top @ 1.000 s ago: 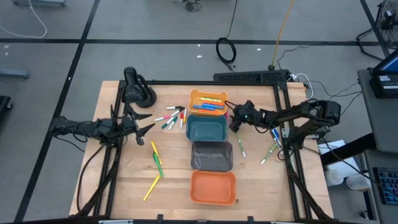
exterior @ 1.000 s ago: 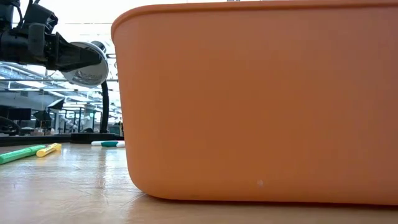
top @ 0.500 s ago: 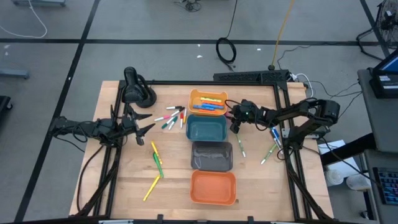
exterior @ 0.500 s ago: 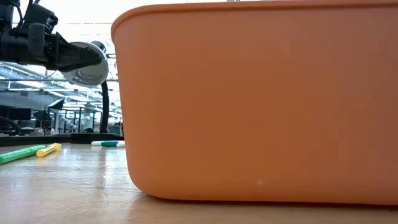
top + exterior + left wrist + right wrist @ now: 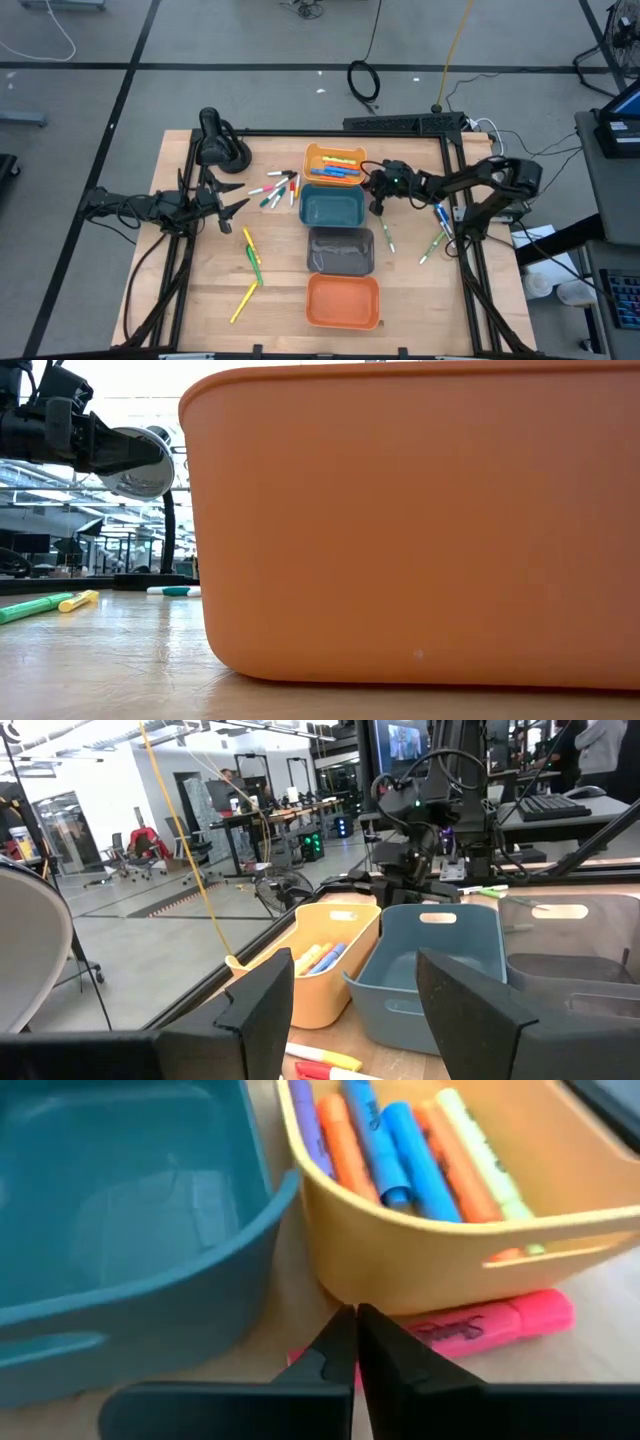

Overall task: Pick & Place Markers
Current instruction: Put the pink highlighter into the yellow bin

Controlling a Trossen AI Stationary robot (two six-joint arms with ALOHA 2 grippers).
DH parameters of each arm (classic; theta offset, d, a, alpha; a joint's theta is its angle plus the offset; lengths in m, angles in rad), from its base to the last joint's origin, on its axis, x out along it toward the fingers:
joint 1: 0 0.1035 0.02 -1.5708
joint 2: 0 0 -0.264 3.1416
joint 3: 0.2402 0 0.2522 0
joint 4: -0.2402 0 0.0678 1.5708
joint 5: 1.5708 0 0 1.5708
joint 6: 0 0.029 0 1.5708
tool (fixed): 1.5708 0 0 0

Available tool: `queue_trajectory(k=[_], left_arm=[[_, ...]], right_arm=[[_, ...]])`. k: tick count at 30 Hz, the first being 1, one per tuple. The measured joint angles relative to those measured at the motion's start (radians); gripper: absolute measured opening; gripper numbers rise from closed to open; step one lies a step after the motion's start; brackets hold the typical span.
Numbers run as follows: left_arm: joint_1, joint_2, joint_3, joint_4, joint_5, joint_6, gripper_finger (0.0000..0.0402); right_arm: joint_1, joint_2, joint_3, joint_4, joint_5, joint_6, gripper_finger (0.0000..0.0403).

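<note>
Markers are what you are sorting, so start at the left of the table: your left gripper (image 5: 232,197) hangs over the left edge with its two fingers (image 5: 467,1005) spread wide and nothing between them. Just right of it, near the far side, a cluster of loose markers (image 5: 276,188) in red, white, green and black lies on the wooden table (image 5: 200,280). Nearer to you, a yellow marker (image 5: 247,240) and a green marker (image 5: 256,262) lie close together, and another yellow marker (image 5: 243,302) sits nearer still.

Down the middle you have four bins in a row from far to near: the light orange bin (image 5: 336,166) with markers already inside, the teal bin (image 5: 333,207), the grey bin (image 5: 340,249) and the orange bin (image 5: 342,300).

Your right gripper (image 5: 377,201) is low at the right side of the light orange and teal bins, its fingertips (image 5: 340,1350) pressed together. A pink marker (image 5: 470,1326) lies on the table against the light orange bin, right at those tips; you cannot tell whether they pinch it. Further right, two green markers (image 5: 388,238) and a blue marker (image 5: 441,217) lie loose.
</note>
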Motion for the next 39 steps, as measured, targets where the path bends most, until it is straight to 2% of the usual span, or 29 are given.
queue_trajectory(k=[5, 9, 14, 18, 22, 25, 27, 31, 35, 39], left_arm=[[0.0, 0.0, 0.0, 0.0, 0.0, 0.0, 0.0214], [0.0, 0.0, 0.0, 0.0, 0.0, 0.0, 0.0214], [0.0, 0.0, 0.0, 0.0, 0.0, 0.0, 0.0214], [0.0, 0.0, 0.0, -0.001, 0.0, 0.0, 0.0214], [0.0, 0.0, 0.0, -0.001, 0.0, 0.0, 0.0214], [0.0, 0.0, 0.0, -0.001, 0.0, 0.0, 0.0214], [0.0, 0.0, 0.0, -0.001, 0.0, 0.0, 0.0214], [0.0, 0.0, 0.0, -0.001, 0.0, 0.0, 0.0214], [0.0, 0.0, 0.0, -0.001, 0.0, 0.0, 0.0214], [0.0, 0.0, 0.0, -0.001, 0.001, 0.0, 0.0214]], right_arm=[[0.0, 0.096, 0.024, 0.003, -0.001, 0.006, 0.0001], [0.001, 0.107, 0.031, -0.029, 0.04, 0.047, 0.0], [0.01, 0.032, 0.03, -0.132, 0.086, 0.085, 0.0], [0.017, -0.066, 0.028, -0.218, 0.163, 0.085, 0.0005], [-0.004, -0.158, 0.028, -0.318, 0.266, 0.004, 0.004], [-0.067, -0.199, 0.028, -0.324, 0.313, -0.019, 0.0087], [-0.133, -0.202, 0.028, -0.324, 0.306, -0.018, 0.0119], [-0.308, -0.18, 0.029, -0.338, 0.216, 0.046, 0.0167], [-0.445, -0.149, 0.029, -0.323, 0.181, 0.037, 0.019], [-0.539, -0.123, 0.03, -0.31, 0.127, 0.009, 0.0196]])
